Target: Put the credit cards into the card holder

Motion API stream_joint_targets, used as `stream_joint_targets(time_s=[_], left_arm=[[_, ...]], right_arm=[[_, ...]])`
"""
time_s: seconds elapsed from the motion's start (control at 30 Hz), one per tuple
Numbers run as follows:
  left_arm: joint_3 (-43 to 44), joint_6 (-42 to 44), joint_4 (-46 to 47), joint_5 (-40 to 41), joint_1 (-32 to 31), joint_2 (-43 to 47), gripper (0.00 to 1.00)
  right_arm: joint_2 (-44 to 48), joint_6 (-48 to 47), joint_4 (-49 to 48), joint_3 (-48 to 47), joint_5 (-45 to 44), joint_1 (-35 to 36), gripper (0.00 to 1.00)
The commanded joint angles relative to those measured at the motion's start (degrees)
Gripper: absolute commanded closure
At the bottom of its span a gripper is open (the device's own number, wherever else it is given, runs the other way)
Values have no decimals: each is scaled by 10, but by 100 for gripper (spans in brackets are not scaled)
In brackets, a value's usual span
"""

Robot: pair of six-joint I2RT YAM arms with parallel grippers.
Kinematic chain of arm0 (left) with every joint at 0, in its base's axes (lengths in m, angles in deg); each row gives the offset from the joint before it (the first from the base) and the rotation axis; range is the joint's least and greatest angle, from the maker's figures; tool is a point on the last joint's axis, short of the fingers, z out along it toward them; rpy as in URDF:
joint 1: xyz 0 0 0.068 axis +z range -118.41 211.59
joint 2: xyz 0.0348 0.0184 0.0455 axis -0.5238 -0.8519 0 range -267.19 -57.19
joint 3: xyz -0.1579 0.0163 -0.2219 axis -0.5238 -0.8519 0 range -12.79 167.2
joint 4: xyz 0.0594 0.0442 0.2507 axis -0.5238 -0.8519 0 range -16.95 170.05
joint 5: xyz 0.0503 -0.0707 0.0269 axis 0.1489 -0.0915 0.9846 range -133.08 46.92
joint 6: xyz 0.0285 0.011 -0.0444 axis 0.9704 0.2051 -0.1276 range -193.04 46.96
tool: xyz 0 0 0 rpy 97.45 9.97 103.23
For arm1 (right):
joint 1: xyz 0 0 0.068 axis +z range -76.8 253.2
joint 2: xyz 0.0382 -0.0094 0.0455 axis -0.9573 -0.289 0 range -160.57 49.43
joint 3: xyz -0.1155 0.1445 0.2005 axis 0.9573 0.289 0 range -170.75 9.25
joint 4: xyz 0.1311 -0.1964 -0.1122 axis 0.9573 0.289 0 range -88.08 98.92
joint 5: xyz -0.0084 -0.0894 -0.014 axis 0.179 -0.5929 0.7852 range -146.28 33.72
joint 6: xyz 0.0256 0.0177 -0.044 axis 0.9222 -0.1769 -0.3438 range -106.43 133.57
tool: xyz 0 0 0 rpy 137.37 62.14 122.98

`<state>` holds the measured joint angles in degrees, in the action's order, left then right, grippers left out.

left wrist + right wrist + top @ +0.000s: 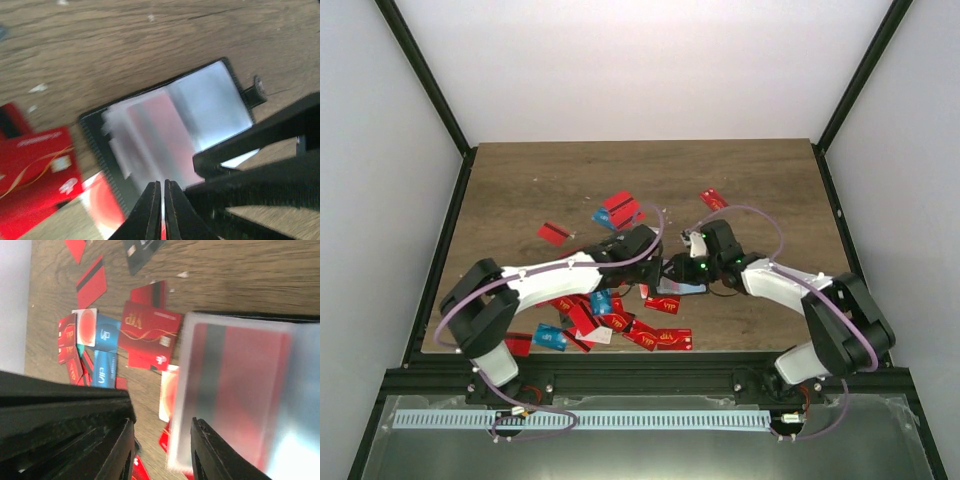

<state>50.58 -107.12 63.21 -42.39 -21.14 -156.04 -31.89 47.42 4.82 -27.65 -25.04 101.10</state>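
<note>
The card holder (682,288) lies open at the table's middle, between my two grippers. In the left wrist view its clear sleeves (210,100) show a red credit card (157,130) tucked inside. My left gripper (161,197) is shut right at the holder's near edge; only a thin sliver shows between its fingertips. My right gripper (165,450) is open, with the sleeve's edge (180,405) between its fingers and one finger (210,455) above the raised sleeve. Loose credit cards (590,320), red and blue, lie in a heap to the left.
More red cards lie further back (623,207), at the left (555,233) and at the back right (714,199). A red VIP card (150,327) and blue cards (102,370) lie near the holder. A dark grey card (142,252) lies beyond them.
</note>
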Motion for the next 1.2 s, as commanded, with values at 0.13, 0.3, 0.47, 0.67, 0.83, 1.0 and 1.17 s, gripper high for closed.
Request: stream_joint_targets(time_s=[0.13,0.3,0.47,0.67,0.83,1.0,1.17], left_arm=[[-149,-51,-3,21,-2,168,84],[-228,-100,4,9,-41,245,82],[-266,-158,25,22,-129,268,82],[-289,-225,72,51,-228,242,80],[-286,-259,86,88,-281,203,80],[-274,-256,90,116,-293,177,78],[-269,-255,91,114,-293,166,77]], right_arm=[[-26,-21,15,-77,19,58,64],[46,-12,81,-44,-71,59,64],[148,32,129,51,-121,60,66],[206,83,154,126,-144,85,66],[197,110,159,156,-173,122,67],[164,123,141,180,-188,148,67],[148,136,145,193,-201,189,67]])
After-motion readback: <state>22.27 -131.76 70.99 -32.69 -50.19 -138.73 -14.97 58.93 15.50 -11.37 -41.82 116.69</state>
